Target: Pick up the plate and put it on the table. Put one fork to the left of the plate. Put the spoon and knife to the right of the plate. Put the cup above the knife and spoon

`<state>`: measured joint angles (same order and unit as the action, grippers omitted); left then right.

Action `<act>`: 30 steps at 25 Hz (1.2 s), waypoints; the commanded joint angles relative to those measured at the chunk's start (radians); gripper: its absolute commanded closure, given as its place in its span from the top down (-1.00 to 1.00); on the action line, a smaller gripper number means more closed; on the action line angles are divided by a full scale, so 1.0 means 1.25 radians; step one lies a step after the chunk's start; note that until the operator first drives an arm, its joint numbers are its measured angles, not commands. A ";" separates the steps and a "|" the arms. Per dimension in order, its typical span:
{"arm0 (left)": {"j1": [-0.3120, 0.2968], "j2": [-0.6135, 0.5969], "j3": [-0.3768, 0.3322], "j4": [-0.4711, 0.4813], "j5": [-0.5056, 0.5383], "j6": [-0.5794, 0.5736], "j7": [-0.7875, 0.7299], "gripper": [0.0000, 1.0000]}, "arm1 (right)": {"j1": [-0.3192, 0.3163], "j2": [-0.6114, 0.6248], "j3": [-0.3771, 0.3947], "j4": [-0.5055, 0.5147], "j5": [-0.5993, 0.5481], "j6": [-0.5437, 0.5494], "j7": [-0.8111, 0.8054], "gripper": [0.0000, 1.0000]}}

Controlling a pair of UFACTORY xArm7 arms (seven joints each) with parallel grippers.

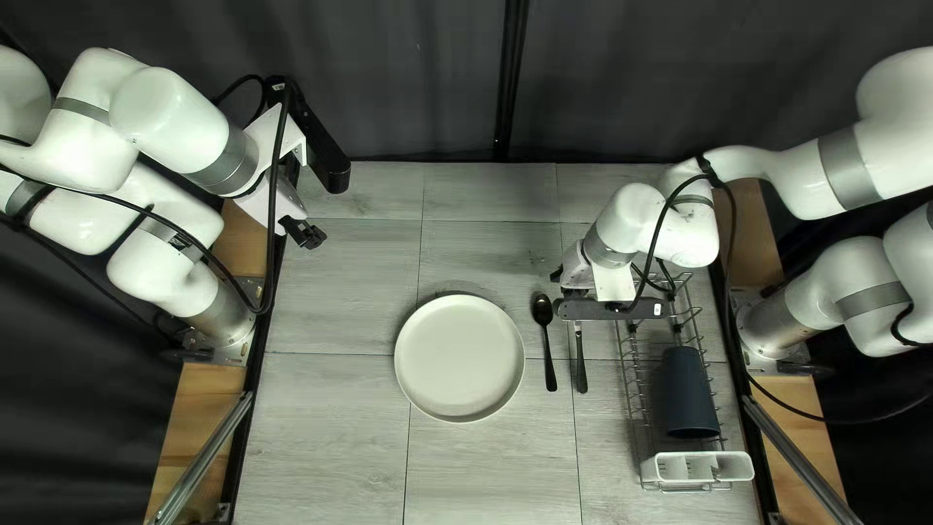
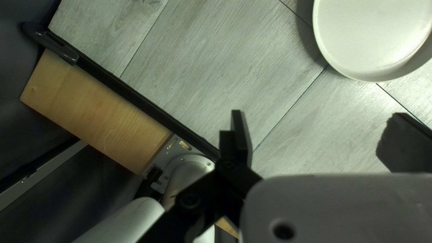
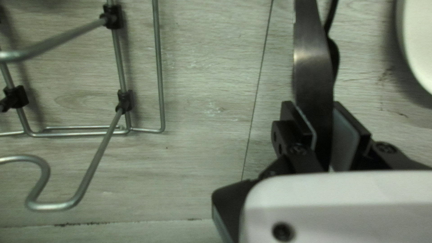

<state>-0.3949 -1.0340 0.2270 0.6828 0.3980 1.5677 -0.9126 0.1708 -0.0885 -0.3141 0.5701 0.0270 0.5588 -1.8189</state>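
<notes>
A round white plate [image 1: 459, 357] [image 2: 371, 33] lies in the middle of the table. Just right of it lies a dark spoon [image 1: 544, 343], bowl toward the far edge. Beside the spoon is the knife [image 1: 580, 364] [image 3: 312, 67], parallel to it, between the spoon and the rack. My right gripper [image 1: 579, 321] [image 3: 320, 114] is shut on the knife's far end, low over the table. A dark blue cup [image 1: 689, 394] lies on its side in the wire rack [image 1: 630, 379]. My left gripper [image 1: 310, 233] [image 2: 320, 135] hangs open and empty near the table's far left. No fork shows.
The wire dish rack [image 3: 118, 101] runs along the table's right side, close to the right gripper. A white cutlery holder [image 1: 696, 467] sits at its near end. Bare tabletop [image 1: 335, 364] lies left of the plate. My left arm's base [image 2: 182, 168] stands beneath its gripper.
</notes>
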 commanded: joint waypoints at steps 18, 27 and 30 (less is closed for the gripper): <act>0.000 0.000 0.000 0.000 0.000 0.000 0.000 1.00 | -0.013 0.133 -0.010 0.008 0.196 -0.058 -0.140 0.93; 0.000 0.000 0.000 0.000 0.000 0.000 0.000 1.00 | -0.019 0.023 0.001 0.027 0.001 0.051 0.063 1.00; 0.000 0.000 0.000 0.000 0.000 0.000 0.000 1.00 | -0.039 -0.049 0.019 0.055 -0.079 0.152 0.137 1.00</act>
<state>-0.3949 -1.0340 0.2270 0.6828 0.3980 1.5677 -0.9126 0.1469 -0.0733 -0.3108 0.6092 0.0121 0.6476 -1.7290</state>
